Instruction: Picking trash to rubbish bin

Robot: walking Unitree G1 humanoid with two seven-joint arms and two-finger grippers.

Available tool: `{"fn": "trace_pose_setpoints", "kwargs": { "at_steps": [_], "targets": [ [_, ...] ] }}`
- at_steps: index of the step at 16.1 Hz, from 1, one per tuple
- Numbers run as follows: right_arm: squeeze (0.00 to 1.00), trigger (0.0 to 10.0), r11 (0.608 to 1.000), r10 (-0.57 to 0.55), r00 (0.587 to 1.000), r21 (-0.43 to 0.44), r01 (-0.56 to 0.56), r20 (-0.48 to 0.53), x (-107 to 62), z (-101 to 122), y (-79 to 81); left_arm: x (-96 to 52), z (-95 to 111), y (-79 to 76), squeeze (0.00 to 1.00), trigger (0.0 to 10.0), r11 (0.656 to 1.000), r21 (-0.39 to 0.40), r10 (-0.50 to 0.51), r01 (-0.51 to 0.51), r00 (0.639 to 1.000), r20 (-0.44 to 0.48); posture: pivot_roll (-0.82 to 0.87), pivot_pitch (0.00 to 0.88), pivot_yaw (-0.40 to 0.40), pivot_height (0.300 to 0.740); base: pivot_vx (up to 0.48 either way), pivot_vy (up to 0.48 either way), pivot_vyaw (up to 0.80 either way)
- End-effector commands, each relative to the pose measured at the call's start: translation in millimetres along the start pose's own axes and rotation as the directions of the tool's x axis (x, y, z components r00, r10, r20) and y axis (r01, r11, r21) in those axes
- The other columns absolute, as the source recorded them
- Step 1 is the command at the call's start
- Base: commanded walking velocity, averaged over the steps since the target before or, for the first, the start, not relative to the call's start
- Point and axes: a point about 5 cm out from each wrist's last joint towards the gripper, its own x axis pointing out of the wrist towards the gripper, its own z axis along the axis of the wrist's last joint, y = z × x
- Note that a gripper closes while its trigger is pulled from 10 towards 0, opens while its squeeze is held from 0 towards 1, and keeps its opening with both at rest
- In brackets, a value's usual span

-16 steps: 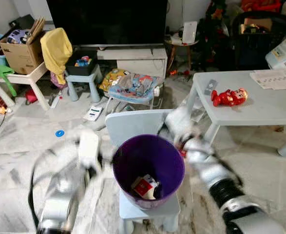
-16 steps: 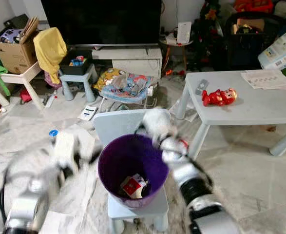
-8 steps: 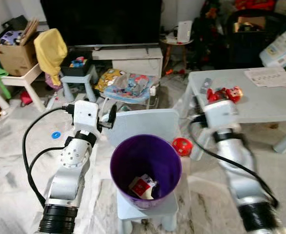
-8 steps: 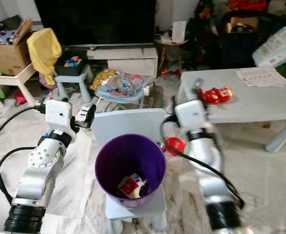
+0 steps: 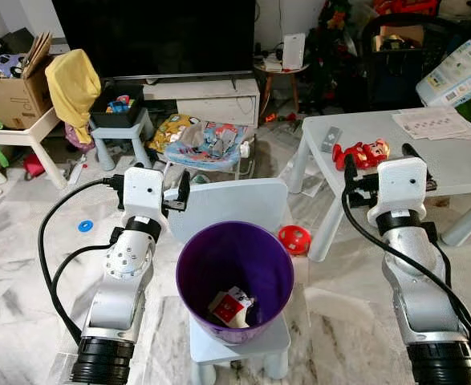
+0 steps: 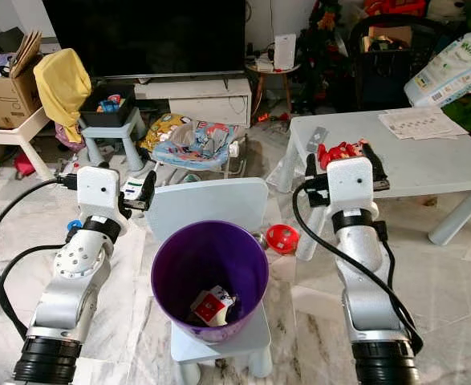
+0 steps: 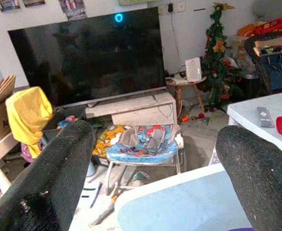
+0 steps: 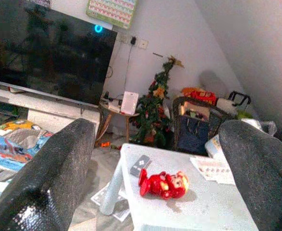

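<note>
A purple bin (image 5: 182, 277) stands on a small pale-blue chair (image 5: 235, 207) right in front of me. Inside it lies a red-and-white carton (image 5: 229, 305) with other scraps. My left gripper (image 5: 148, 178) is raised to the left of the bin, level with the chair back, open with nothing between its fingers (image 7: 68, 159). To the right of the bin my right gripper (image 5: 383, 160) is held up beside the white table (image 5: 460, 172), also open and empty, its fingers (image 8: 68, 159) pointing toward a red toy figure (image 8: 162, 184) on that table.
A red ball (image 5: 294, 239) lies on the floor between the chair and the table leg. On the table are a remote (image 5: 330, 138) and papers (image 5: 428, 122). A baby bouncer (image 5: 211, 140), stools, boxes and a TV unit crowd the back.
Both arms were blurred and close to the bin a second ago. They now hold still, raised on either side; the right arm has swung away from the rim toward the table.
</note>
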Motion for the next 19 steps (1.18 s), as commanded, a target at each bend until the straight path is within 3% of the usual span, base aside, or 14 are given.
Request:
{"fn": "trace_pose_setpoints", "kwargs": {
  "at_steps": [1, 2, 4, 14, 19],
  "targets": [
    [1.0, 10.0, 1.0, -0.017, 0.999, 0.006, 0.017, 0.031, 5.3, 11, -5.0, 4.6, 7, 4.4, 0.0, 10.0, 1.0, -0.003, 0.019, -0.019, 1.0, 0.025, -0.02, 0.0, -0.001, 0.74, 0.0, 0.0, 0.0],
    [0.81, 10.0, 1.0, -0.02, 0.999, 0.002, 0.02, 0.028, 6.3, 11, -5.9, 5.4, 8, 5.0, 0.0, 10.0, 1.0, -0.002, 0.026, -0.026, 0.999, 0.027, -0.02, 0.0, -0.001, 0.74, 0.0, 0.0, 0.0],
    [0.02, 10.0, 1.0, -0.025, 1.0, 0.019, 0.025, 0.017, 8.8, 11, -7.1, 6.1, 9, 5.1, 0.0, 10.0, 1.0, -0.004, 0.031, -0.031, 0.999, 0.029, -0.02, 0.0, -0.002, 0.74, 0.0, 0.0, 0.0],
    [0.0, 10.0, 0.999, 0.01, 1.0, 0.05, -0.009, -0.018, 8.4, 8, 3.3, 6.3, 7, 0.8, 0.0, 10.0, 1.0, 0.001, 0.014, -0.014, 1.0, 0.017, -0.02, 0.0, -0.002, 0.74, 0.0, 0.0, 0.0],
    [0.0, 10.0, 0.998, 0.026, 0.999, 0.054, -0.025, -0.021, 7.6, 7, 4.9, 5.0, 2, 2.0, 0.0, 10.0, 1.0, 0.006, 0.031, -0.031, 0.999, -0.008, -0.02, 0.0, -0.006, 0.74, -0.277, 0.0, 0.0]
  ]
}}
